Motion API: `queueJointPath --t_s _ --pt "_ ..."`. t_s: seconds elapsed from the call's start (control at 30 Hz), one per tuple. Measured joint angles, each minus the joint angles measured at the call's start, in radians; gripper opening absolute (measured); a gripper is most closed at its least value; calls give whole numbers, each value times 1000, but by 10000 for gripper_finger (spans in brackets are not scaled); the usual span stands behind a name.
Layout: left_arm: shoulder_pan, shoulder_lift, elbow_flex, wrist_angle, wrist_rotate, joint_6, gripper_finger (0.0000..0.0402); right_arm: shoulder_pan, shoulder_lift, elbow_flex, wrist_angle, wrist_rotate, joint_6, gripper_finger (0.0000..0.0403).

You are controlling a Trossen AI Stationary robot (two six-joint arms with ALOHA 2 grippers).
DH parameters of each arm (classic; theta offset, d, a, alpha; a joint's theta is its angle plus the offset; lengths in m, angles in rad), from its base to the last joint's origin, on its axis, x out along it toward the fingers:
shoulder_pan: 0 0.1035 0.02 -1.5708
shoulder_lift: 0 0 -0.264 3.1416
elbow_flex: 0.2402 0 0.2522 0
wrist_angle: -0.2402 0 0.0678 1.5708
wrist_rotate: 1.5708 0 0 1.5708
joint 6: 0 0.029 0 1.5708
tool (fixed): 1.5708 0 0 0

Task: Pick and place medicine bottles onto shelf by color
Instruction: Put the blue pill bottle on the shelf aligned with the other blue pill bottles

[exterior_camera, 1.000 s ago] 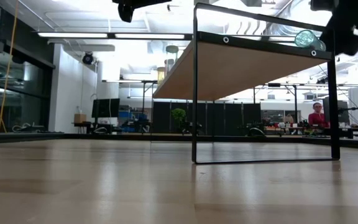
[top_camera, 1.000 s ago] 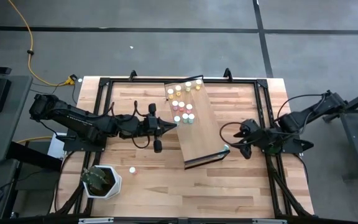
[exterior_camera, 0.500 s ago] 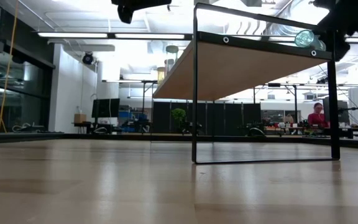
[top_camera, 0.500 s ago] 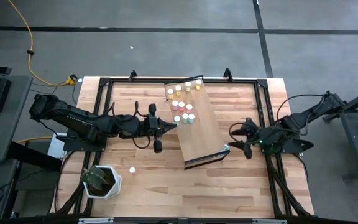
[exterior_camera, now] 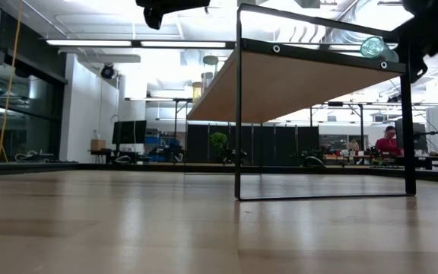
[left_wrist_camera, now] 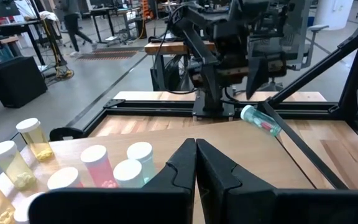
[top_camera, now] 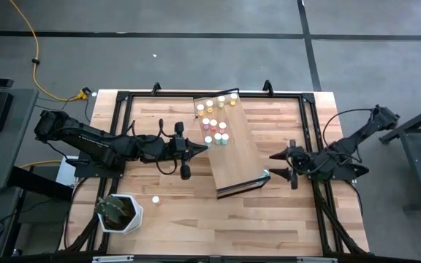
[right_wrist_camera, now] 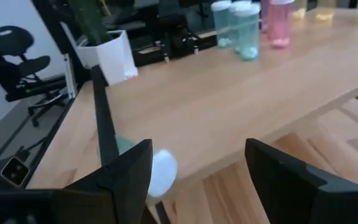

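Note:
The shelf (top_camera: 232, 146) is a tilted light-wood board on a dark frame. Yellow, pink and teal medicine bottles (top_camera: 214, 120) stand upright on its far end. One teal bottle (top_camera: 267, 173) lies on its side at the shelf's near right corner; it also shows in the right wrist view (right_wrist_camera: 151, 169) and the low view (exterior_camera: 375, 48). My right gripper (top_camera: 275, 165) is open just right of that corner, level with the lying bottle and touching nothing. My left gripper (top_camera: 205, 148) is shut and empty at the shelf's left edge, beside the teal bottles (left_wrist_camera: 135, 163).
A white pot with a plant (top_camera: 119, 212) stands at the table's near left. One small white-capped bottle (top_camera: 155, 199) stands on the tabletop next to it. The dark table frame (top_camera: 313, 146) runs along the edges. A person sits far off in the room (exterior_camera: 388, 141).
My right gripper has turned, staying just right of the shelf's near right corner. The lying teal bottle stays at that corner.

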Motion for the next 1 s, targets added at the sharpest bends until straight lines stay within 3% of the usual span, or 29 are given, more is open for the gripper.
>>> queueJointPath --t_s 0.33,0.8,1.0 --pt "0 0 0 0 0 0 0 17 -64 -163 224 4 -100 248" --pt "0 0 0 0 -4 0 0 16 -86 -161 492 -35 -225 248" --pt "0 0 0 0 -5 0 0 56 -11 -42 399 -49 -174 248"
